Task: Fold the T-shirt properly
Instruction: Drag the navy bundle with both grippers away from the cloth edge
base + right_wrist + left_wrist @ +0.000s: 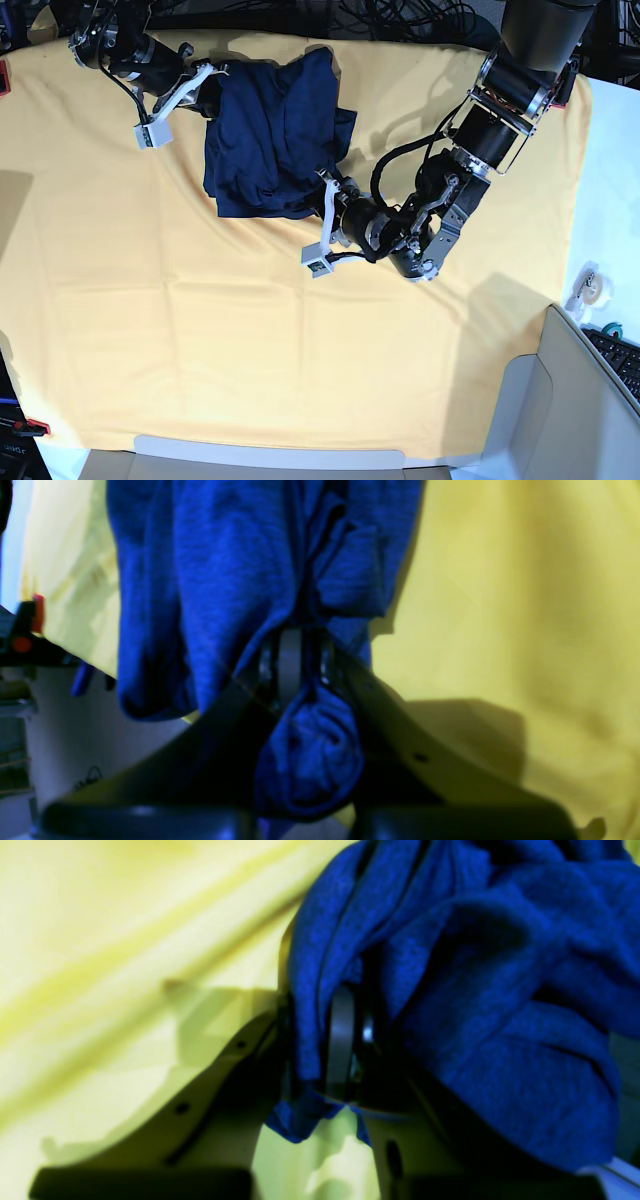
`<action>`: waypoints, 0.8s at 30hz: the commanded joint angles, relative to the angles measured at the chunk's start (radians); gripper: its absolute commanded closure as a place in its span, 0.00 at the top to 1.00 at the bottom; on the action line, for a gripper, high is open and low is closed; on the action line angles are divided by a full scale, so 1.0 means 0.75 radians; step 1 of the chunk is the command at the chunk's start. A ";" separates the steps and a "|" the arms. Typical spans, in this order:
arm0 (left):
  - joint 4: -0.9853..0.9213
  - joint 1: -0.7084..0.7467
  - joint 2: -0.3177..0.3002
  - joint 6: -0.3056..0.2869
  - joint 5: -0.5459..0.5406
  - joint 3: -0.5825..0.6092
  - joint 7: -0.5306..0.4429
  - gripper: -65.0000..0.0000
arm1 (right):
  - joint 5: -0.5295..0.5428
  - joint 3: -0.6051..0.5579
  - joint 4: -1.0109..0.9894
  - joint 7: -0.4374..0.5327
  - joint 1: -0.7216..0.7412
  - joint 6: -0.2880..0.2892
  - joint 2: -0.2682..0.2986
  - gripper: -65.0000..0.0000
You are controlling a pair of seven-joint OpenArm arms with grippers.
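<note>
The T-shirt point(265, 140) is a dark navy heap, bunched and creased, held up between my grippers over the back middle of the table. My right gripper point(208, 88) sits at the heap's upper left edge. In the right wrist view this gripper point(295, 665) is shut on a fold of the T-shirt point(225, 570), with a wad of fabric bulging below the fingers. My left gripper point(325, 185) is at the heap's lower right corner. The left wrist view shows it point(320, 1050) shut on a strip of the T-shirt point(500, 1015), the rest hanging to the right.
A big yellow-orange cloth point(200, 330) covers the table. To the right lie a bare white strip of table point(612, 200), a tape roll point(585, 285) and a keyboard point(622, 358). A grey box point(560, 400) stands at the front right. Cables point(400, 20) run along the back.
</note>
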 commanded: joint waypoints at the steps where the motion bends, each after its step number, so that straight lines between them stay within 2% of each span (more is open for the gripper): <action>1: 0.013 -0.032 0.004 0.008 0.052 -0.006 -0.022 0.00 | 0.023 -0.001 0.023 0.011 0.007 0.002 -0.002 0.00; 5: 0.021 -0.034 0.006 0.008 0.117 -0.006 -0.022 0.00 | 0.019 -0.005 0.023 0.011 0.024 0.002 -0.047 0.00; 17: 0.128 -0.042 -0.039 0.010 0.126 -0.020 -0.020 0.00 | 0.019 0.003 0.023 0.011 0.030 0.000 -0.045 0.01; 20: 0.134 -0.040 -0.039 0.010 0.126 -0.049 0.003 0.11 | 0.019 0.005 0.023 0.011 0.028 0.000 -0.031 0.13; 24: 0.183 -0.019 -0.041 0.008 0.126 -0.210 0.044 0.31 | 0.025 0.005 0.033 0.009 0.026 0.000 0.031 0.33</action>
